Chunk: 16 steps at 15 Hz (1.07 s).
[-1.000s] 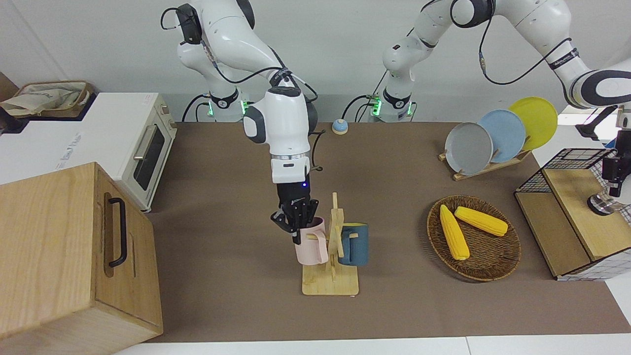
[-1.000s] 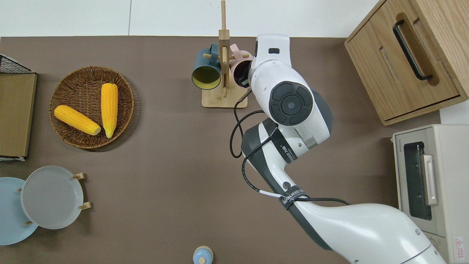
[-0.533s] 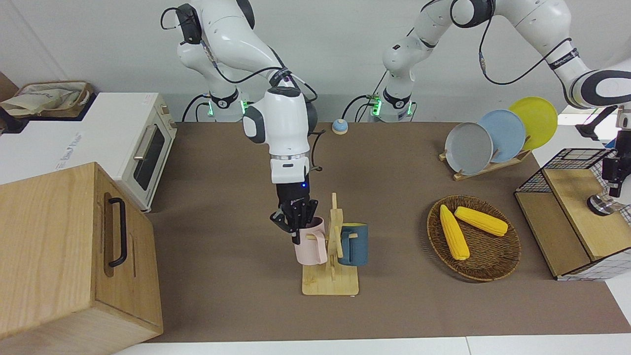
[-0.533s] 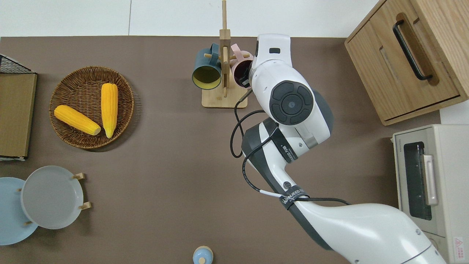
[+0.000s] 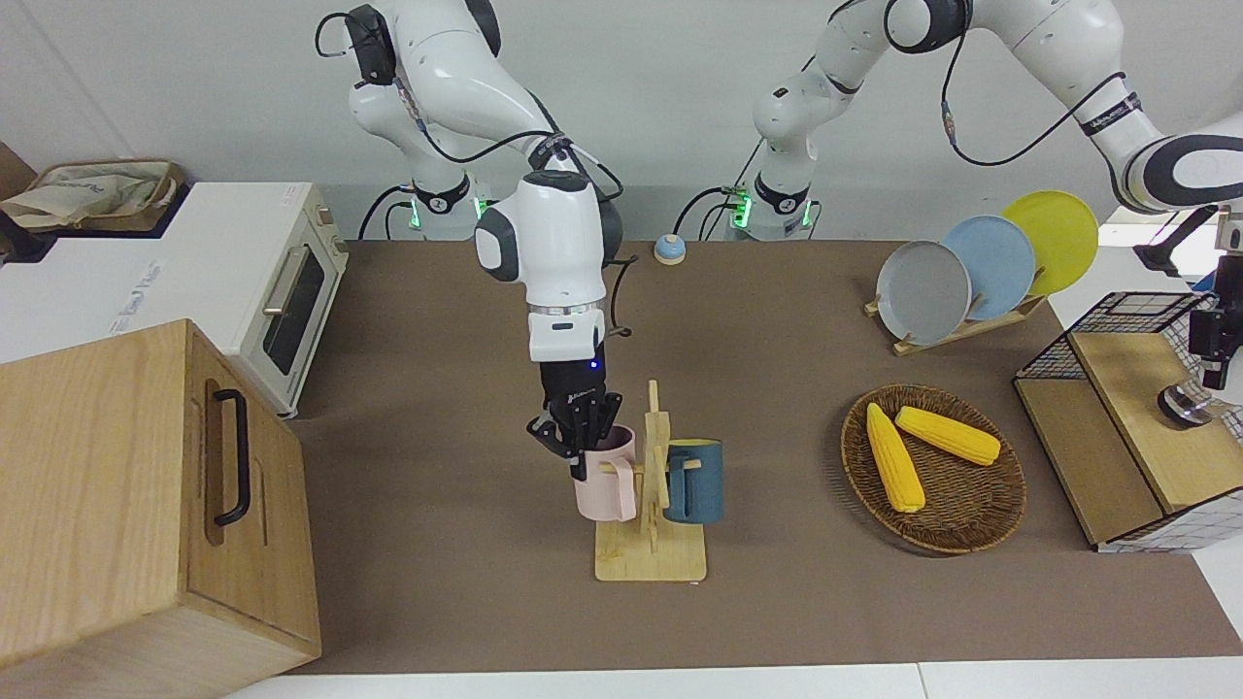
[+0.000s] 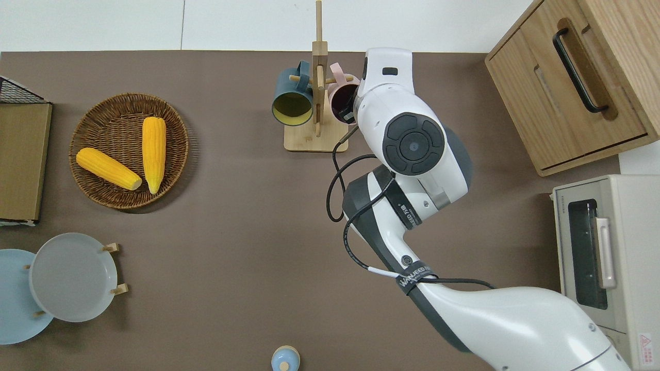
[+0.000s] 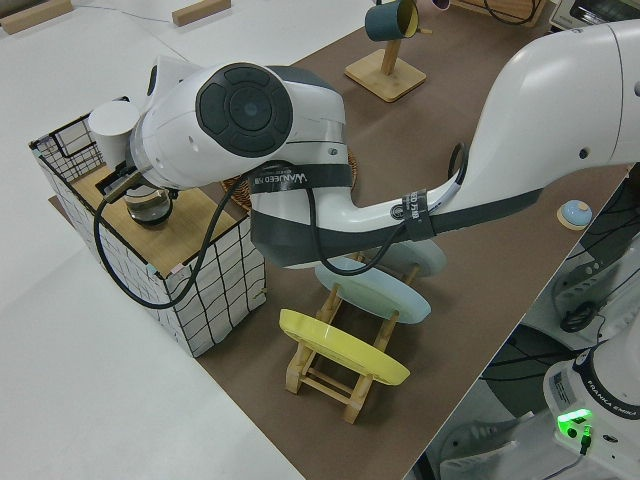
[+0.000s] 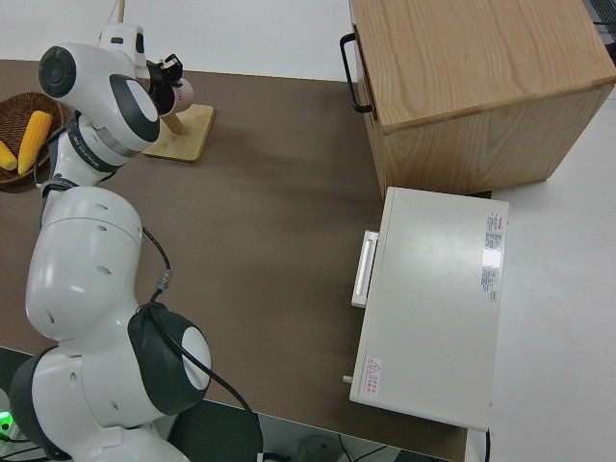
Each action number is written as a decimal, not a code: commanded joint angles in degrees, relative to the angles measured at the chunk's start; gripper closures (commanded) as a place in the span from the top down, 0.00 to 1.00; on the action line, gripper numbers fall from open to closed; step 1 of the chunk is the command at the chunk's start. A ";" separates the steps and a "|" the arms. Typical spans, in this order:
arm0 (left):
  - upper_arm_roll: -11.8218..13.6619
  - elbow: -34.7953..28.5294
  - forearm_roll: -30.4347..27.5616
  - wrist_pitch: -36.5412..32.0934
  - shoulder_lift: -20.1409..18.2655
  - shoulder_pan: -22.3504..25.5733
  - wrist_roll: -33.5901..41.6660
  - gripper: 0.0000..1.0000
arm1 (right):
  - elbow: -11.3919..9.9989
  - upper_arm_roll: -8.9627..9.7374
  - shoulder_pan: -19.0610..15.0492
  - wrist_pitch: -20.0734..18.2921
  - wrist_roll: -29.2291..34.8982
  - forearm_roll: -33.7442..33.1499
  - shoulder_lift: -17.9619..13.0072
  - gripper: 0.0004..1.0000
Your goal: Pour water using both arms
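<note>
Right tool (image 5: 579, 439) grips pink mug (image 5: 608, 482) rim beside wooden rack (image 5: 653, 544).

Robot lab with mock-kitchen table (image 5: 777, 320)

plain pale wall (image 5: 680, 87); brown table (image 5: 466, 544); wooden cabinet (image 5: 126, 505); white oven (image 5: 262, 282).
</note>
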 commanded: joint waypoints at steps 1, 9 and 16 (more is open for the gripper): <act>0.35 0.70 -0.02 -0.41 -1.54 -0.38 -1.21 0.00 | -3.69 0.05 -0.47 -0.20 0.54 0.76 -3.29 0.08; 0.44 0.70 1.47 -0.68 -2.33 -0.30 -2.26 0.00 | -6.86 0.14 -1.62 -0.28 0.19 0.67 -6.10 0.08; 0.26 0.79 7.36 -3.66 -4.88 -0.47 -8.42 0.00 | -10.64 0.84 -3.11 -0.46 -0.07 0.58 -9.53 0.08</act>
